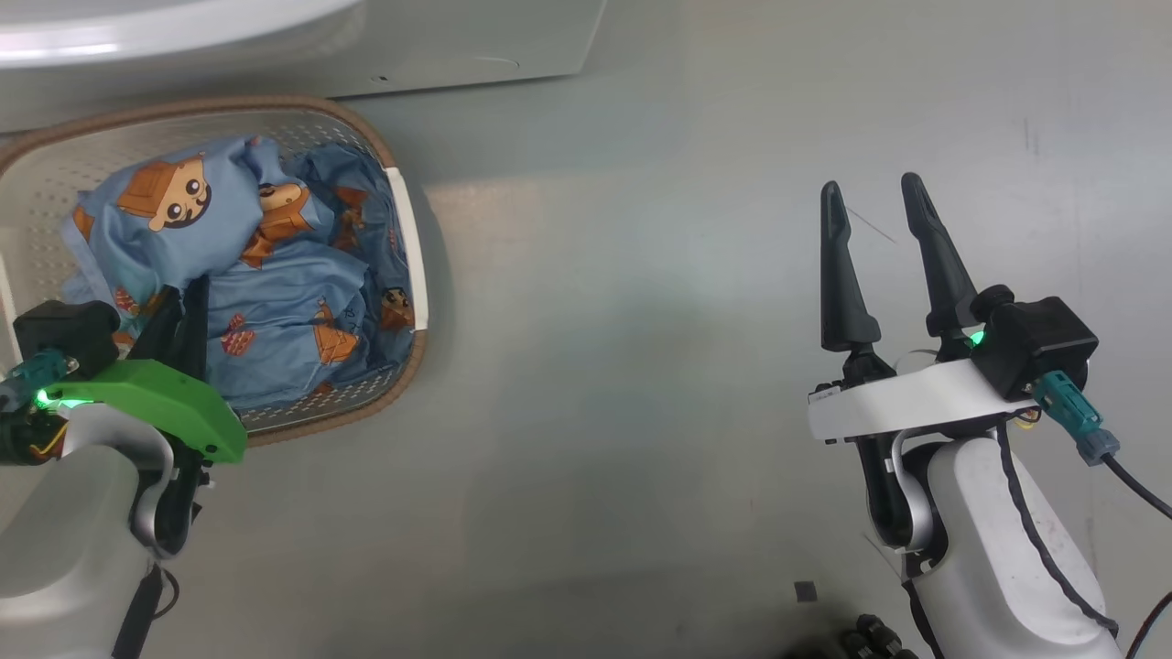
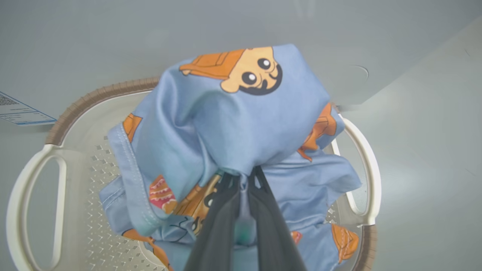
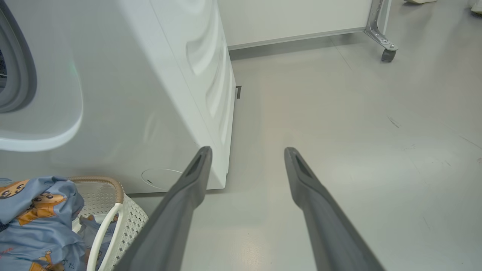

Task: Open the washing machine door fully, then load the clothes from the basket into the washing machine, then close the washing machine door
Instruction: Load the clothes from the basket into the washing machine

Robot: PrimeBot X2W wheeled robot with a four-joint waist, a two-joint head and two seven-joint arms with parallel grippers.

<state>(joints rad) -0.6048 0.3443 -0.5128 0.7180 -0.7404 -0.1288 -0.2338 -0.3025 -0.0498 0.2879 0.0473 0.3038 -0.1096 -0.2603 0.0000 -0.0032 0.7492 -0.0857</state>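
Left gripper: nearly fully closed; a fold of the clothes is pinched between the two dark fingers.
Held fabric: light blue, printed with orange-brown cartoon figures. It is bunched above the fingertips, and a stitched hem hangs at one side.
Left gripper position: recorded in the head view at the near side of the basket, fingers sunk into the fabric.
Right gripper: fingers spread wide; nothing is held between them and nothing is touched.
Right gripper position: over bare grey floor, well apart from the basket.
Clothes, location: heaped inside the basket, filling most of it. Whether the pinched fold is lifted clear of the heap cannot be told.
Basket: cream-white, with perforated walls, a brown woven-look rim and white side handles. It stands on the floor just in front of the washing machine.
Washing machine: white cabinet. A grey rubber gasket is seen at the left edge of the right wrist view, and a label sticker is noted on the lower front.
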